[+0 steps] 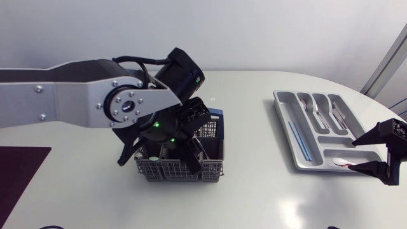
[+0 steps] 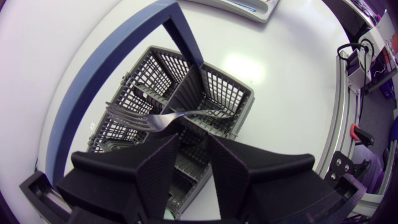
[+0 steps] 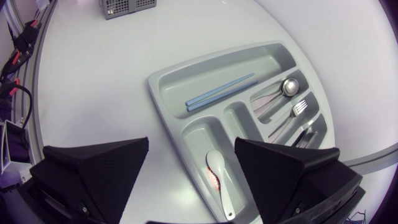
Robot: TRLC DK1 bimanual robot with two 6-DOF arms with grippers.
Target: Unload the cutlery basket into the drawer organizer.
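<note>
- Grey cutlery basket [image 1: 178, 170] stood on the white worktop [image 1: 254, 191], well apart from the drawer organizer [image 3: 155, 84].
- Left gripper [image 2: 193, 140] hung directly over the basket. A metal fork [image 2: 134, 115] lay crosswise just ahead of it, tines out to one side. If it clamped the fork, I cannot tell.
- Right gripper [image 3: 191, 149] hovered over the organizer, spread wide, holding nothing. A white spoon [image 3: 219, 180] lay in the compartment under it.

Colours, white tabletop [image 1: 254, 197]
We list: grey lattice cutlery basket [image 1: 181, 166], blue handle [image 2: 99, 81]; silver fork [image 2: 149, 118]; pale grey drawer organizer [image 1: 283, 117]; light blue chopsticks [image 3: 221, 92]; white spoon [image 3: 219, 180]; dark maroon mat [image 1: 19, 178], tabletop's left edge.
</note>
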